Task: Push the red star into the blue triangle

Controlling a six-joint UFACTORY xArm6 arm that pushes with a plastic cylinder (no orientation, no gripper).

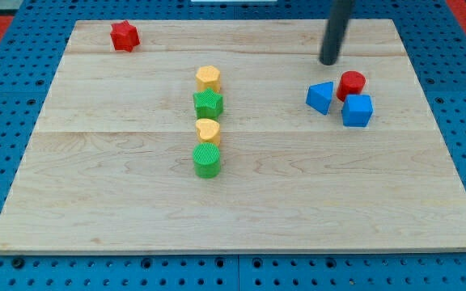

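Note:
The red star [124, 35] lies near the board's top left corner. The blue triangle [320, 97] lies right of centre, close to a red cylinder [351, 84] on its right. My tip [328, 61] rests on the board just above the blue triangle and the red cylinder, a short gap from both, and far to the right of the red star.
A blue cube [357, 111] sits just below the red cylinder. A column in the board's middle holds a yellow hexagon [208, 78], a green star [208, 103], a yellow heart [207, 130] and a green cylinder [206, 159]. The wooden board [95, 202] lies on a blue pegboard.

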